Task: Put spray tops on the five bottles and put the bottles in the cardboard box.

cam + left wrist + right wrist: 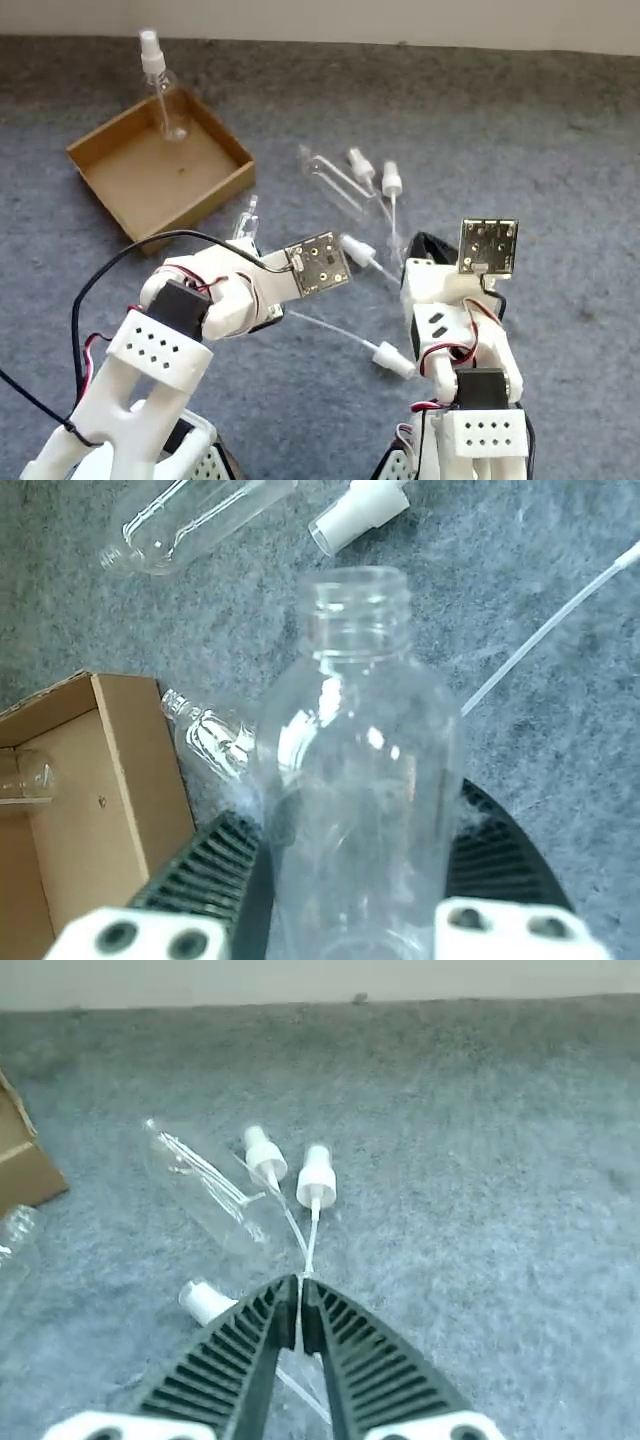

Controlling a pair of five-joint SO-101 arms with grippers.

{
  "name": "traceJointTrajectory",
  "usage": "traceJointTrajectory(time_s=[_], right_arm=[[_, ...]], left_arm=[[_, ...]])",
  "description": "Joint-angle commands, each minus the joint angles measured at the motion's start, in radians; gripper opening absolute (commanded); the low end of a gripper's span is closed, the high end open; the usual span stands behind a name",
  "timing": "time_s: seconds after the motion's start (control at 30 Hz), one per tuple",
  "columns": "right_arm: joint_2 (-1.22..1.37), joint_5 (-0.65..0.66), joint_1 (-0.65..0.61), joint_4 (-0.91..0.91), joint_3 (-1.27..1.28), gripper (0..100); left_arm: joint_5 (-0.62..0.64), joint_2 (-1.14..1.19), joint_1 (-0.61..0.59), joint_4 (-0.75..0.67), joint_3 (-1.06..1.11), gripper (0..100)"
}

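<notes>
**Bottle station: contents at this moment**

- Left gripper (352, 865): fingers clamped on either side of a clear bottle (355, 770). The bottle's threaded neck is open and carries no spray top.
- Right gripper (300, 1302): fingers pressed together, tip low over the grey carpet (560, 150). The thin tubes of two spray tops (316, 1173) (264, 1152) run to that tip. Whether either tube is pinched cannot be told.
- Cardboard box (105, 140): on the carpet, beyond the left arm. It holds one capped bottle (160, 90), leaning at the far corner.
- Second uncapped bottle (210, 735): lying on the carpet just beside the box wall, neck pointing towards the box.
- Third uncapped bottle (330, 178): lying on its side, just beside the two spray tops ahead of the right gripper.
- Third spray top (358, 248): on the carpet between the two arms.
- Fourth spray top (392, 357): nearer the arm bases, its long tube stretching towards the left arm.
</notes>
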Motion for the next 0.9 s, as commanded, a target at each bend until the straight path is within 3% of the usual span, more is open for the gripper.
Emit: traceJointTrajectory(time_s=[0.0, 0.07, 0.2, 0.5, 0.6, 0.8, 0.87], right_arm=[[-0.010, 0.017, 0.016, 0.073, -0.119, 5.4], [-0.007, 0.017, 0.016, 0.137, -0.171, 8.5], [0.097, 0.038, 0.015, 0.257, -0.321, 9.1], [0.676, 0.276, -0.124, 0.590, -0.753, 9.4], [0.817, 0.275, -0.122, 0.605, -0.863, 9.4], [1.003, 0.290, -0.127, 0.604, -0.987, 9.4], [1.047, 0.381, -0.127, 0.585, -1.012, 9.4]], left_arm=[[0.133, -0.028, -0.012, -0.017, -0.068, 6], [0.196, -0.054, -0.012, -0.017, -0.079, 6], [0.203, -0.133, -0.007, -0.017, -0.076, 6], [0.204, -0.323, -0.012, -0.055, 0.058, 6], [0.212, -0.381, -0.041, -0.110, 0.114, 6], [0.433, -0.475, -0.171, -0.218, 0.194, 6], [0.433, -0.498, -0.176, -0.236, 0.226, 6]])
